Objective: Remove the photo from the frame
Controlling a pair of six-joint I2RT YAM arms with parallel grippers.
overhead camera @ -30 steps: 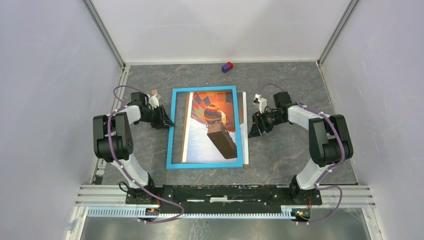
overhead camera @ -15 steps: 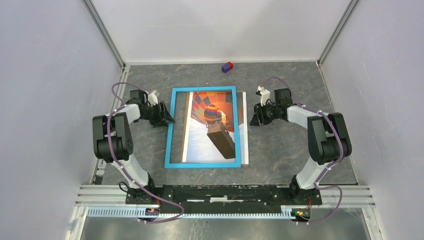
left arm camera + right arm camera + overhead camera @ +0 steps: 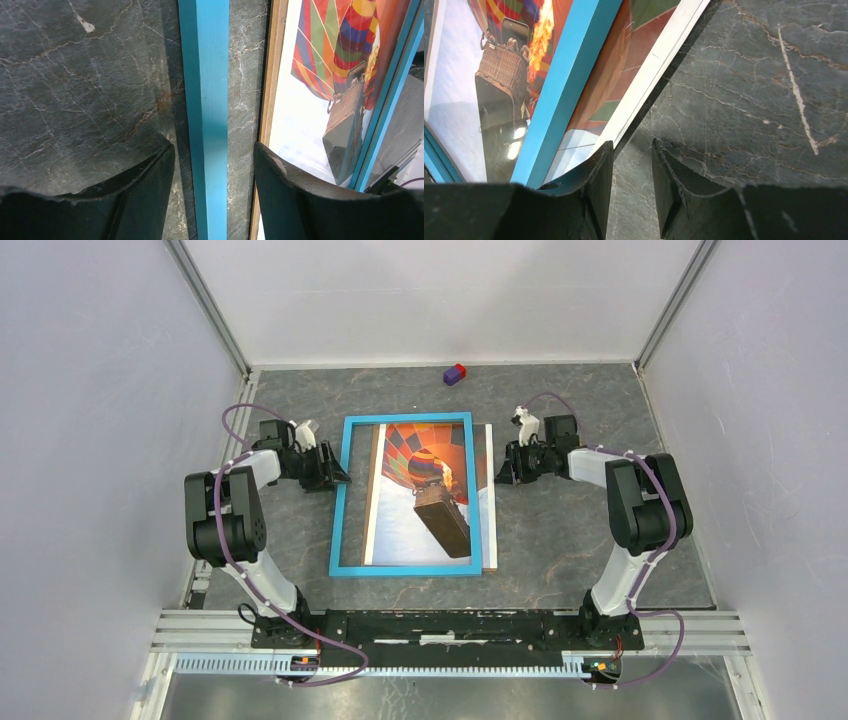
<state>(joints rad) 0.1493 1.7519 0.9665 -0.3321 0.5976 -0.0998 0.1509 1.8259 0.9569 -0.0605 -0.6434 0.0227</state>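
Loosening its grip on the frame (image 3: 340, 500), my left hand (image 3: 215, 150) stood wide astride the left rail, holding nothing. My right hand (image 3: 631, 145) had narrowed, empty, beside the photo (image 3: 400, 525), which lay on the bench (image 3: 560, 540) under the frame, right edge poking out, not yet free.

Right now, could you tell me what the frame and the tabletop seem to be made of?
The frame: probably painted wood or plastic, its flat bright-blue face matte and even. The tabletop: stone-look, dark grey with pale veins, likely a printed laminate or mat; slight sheen.
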